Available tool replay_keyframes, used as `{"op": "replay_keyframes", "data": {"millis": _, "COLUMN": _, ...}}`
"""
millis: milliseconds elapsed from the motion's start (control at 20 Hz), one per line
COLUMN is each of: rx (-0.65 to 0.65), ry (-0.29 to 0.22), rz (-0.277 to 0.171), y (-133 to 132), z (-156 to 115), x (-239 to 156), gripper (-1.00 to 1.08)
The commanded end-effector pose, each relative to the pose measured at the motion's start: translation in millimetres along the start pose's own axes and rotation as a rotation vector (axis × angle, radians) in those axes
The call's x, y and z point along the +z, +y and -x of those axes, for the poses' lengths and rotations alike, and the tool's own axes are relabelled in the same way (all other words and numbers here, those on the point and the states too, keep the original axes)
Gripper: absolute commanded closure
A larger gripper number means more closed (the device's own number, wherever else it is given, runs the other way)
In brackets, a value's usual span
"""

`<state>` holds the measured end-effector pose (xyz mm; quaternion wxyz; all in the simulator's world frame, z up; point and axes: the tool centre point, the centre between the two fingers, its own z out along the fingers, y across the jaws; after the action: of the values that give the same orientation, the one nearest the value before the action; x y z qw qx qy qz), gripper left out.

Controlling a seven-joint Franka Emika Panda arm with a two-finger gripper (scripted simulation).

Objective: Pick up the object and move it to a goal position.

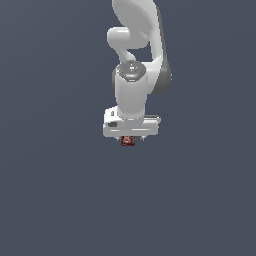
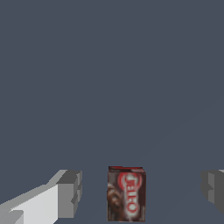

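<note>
The object is a small dark-red box with white lettering and dark markings [image 2: 126,194]. In the wrist view it lies on the grey floor between my two grey fingertips, with a clear gap on each side. One fingertip [image 2: 69,192] and the other [image 2: 213,186] stand wide apart, so my gripper [image 2: 141,189] is open and touches nothing. In the exterior view the white gripper [image 1: 131,136] hangs straight down over the box [image 1: 128,141], which peeks out just below the hand.
A flat dark blue-grey floor [image 1: 60,190] fills both views. The white arm [image 1: 137,50] rises behind the hand in the exterior view. No other objects show.
</note>
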<state>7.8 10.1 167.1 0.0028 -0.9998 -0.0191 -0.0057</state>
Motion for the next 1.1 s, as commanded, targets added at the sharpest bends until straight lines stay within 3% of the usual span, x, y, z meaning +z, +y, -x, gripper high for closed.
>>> {"op": "replay_keyframes", "data": {"millis": 0, "rx": 0.000, "ry": 0.000, "rz": 0.000, "y": 0.0, "z": 0.0, "x": 0.0, "gripper": -0.92}}
{"op": "replay_keyframes", "data": {"millis": 500, "rx": 0.046, "ry": -0.003, "rz": 0.005, "y": 23.9, "z": -2.2, "x": -9.0, "gripper": -0.92}}
{"op": "replay_keyframes", "data": {"millis": 1050, "rx": 0.044, "ry": -0.003, "rz": 0.005, "y": 21.0, "z": 8.4, "x": 5.8, "gripper": -0.92}}
